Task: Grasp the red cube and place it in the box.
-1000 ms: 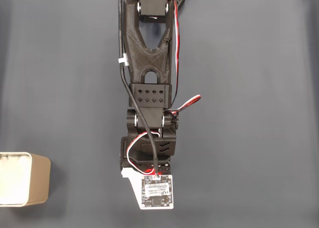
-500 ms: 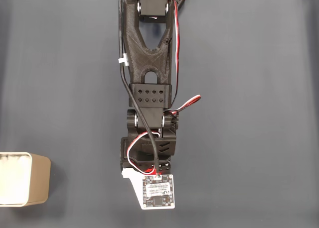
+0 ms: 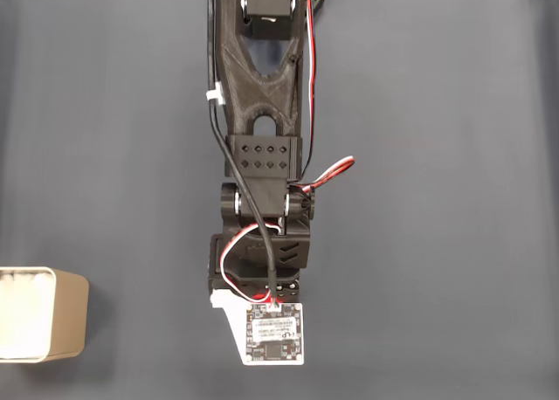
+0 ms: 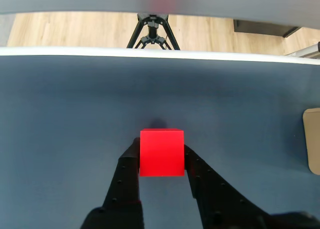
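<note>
In the wrist view the gripper (image 4: 161, 151) has its two black fingers (image 4: 127, 171) pinching the red cube (image 4: 161, 152) from both sides. The cube sits low over the dark blue table (image 4: 65, 119). The tan box (image 4: 312, 139) peeks in at the right edge. In the fixed view the box (image 3: 42, 315) sits far left of the black arm (image 3: 260, 164).

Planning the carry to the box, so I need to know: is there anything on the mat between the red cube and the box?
Nothing visible stands in the way. In the wrist view the red cube sits between the fingers of the gripper, and bare dark mat runs from it to the box at the right edge.
</note>
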Motion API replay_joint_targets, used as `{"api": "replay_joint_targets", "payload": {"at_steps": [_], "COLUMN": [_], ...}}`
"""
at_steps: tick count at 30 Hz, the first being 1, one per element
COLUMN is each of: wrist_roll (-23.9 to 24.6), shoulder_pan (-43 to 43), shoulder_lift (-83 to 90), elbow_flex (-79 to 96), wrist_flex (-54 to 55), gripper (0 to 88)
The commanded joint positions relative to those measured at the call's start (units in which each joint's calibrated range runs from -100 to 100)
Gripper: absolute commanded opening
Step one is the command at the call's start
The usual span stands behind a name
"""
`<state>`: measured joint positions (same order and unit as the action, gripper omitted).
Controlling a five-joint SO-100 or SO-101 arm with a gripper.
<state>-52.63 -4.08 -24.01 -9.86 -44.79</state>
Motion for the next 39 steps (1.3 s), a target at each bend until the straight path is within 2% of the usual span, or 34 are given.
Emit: {"api": "replay_joint_targets", "payload": {"at_steps": [1,39], "wrist_roll": [0.68,1.51], "shoulder_pan": [-0.54,-8.56], "shoulder_lift": [6.33,23.67], "elbow_flex": [-2.74,0.82], "wrist_flex": [-0.29,1.43], "gripper": [1.9,1.8]}}
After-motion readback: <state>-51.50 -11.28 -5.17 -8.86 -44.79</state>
